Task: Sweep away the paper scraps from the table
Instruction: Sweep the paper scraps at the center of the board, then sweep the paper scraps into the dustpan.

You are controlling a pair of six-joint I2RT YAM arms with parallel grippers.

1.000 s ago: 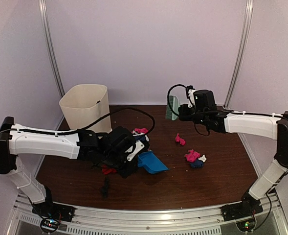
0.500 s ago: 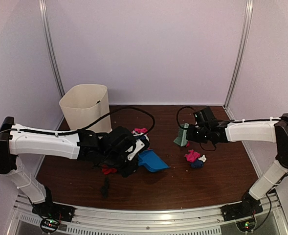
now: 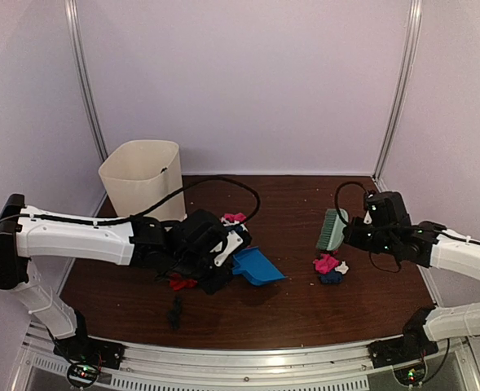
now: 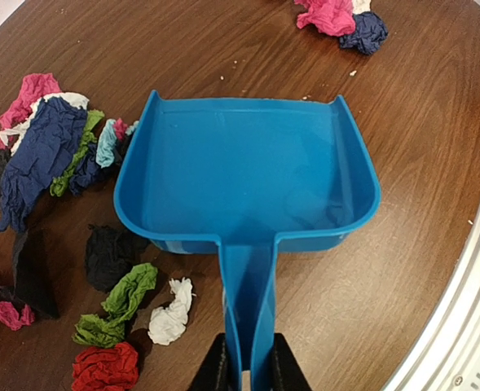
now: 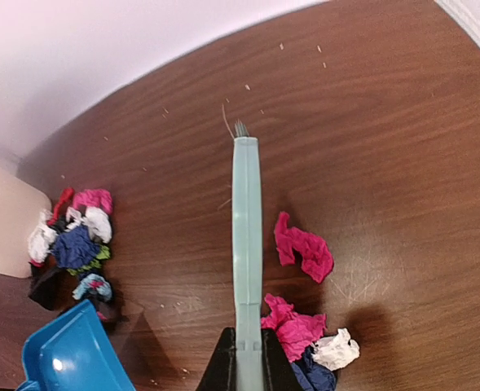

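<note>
Two arms reach in over the desk (image 3: 305, 305).

1. Left arm (image 3: 77, 236): it rises from its base at the lower left of the overhead view. The forearm runs nearly level toward the centre of the frame.
2. Left claw (image 3: 223, 254): it is pinched on the handle of a blue dustpan (image 3: 256, 267). In the left wrist view both fingers (image 4: 215, 371) press against the handle sides at the bottom edge. The pan mouth points toward the top of that frame. The pan sits low at the desk surface; contact cannot be confirmed.
3. Right arm (image 3: 460, 252): it is folded at the right edge of the overhead view. The forearm points left toward the centre right.
4. Right claw (image 3: 350, 235): it is pressed together on the handle of a pale green brush (image 3: 332, 230). In the right wrist view the brush runs straight up from the bottom centre to mid-frame.

Paper scraps (image 3: 328, 265): a small pink, white and dark blue group lies at the centre right of the overhead view, just below the brush head. The right wrist view shows one separate pink piece just right of the brush. A larger mixed group fills the left side of the left wrist view, beside the dustpan wall.

A cream bin (image 3: 142, 179) stands at the upper left of the desk.
</note>
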